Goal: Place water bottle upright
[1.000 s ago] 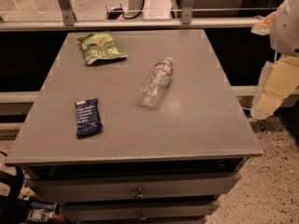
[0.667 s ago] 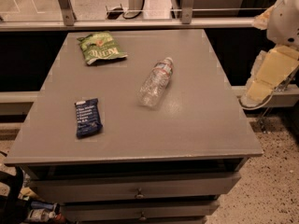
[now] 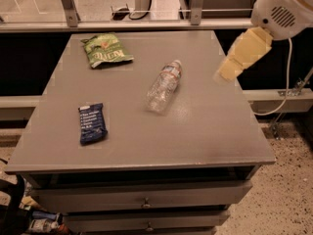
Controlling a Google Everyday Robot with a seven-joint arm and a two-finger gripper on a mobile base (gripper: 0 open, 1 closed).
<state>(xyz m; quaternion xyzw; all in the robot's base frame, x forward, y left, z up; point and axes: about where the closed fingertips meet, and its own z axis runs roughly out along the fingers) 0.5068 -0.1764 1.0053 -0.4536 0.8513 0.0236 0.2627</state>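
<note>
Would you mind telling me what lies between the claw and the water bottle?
In the camera view, only bare tabletop separates the claw, over the table's right side, from the water bottle.

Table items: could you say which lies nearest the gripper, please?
The water bottle, mid-table; gripper hovers over the right side, bag and bar lie farther left.

pale yellow blocky gripper (image 3: 226,72) at two o'clock, under a rounded white arm housing (image 3: 279,5) with vent slots; thin white cable (image 3: 287,77).
</note>
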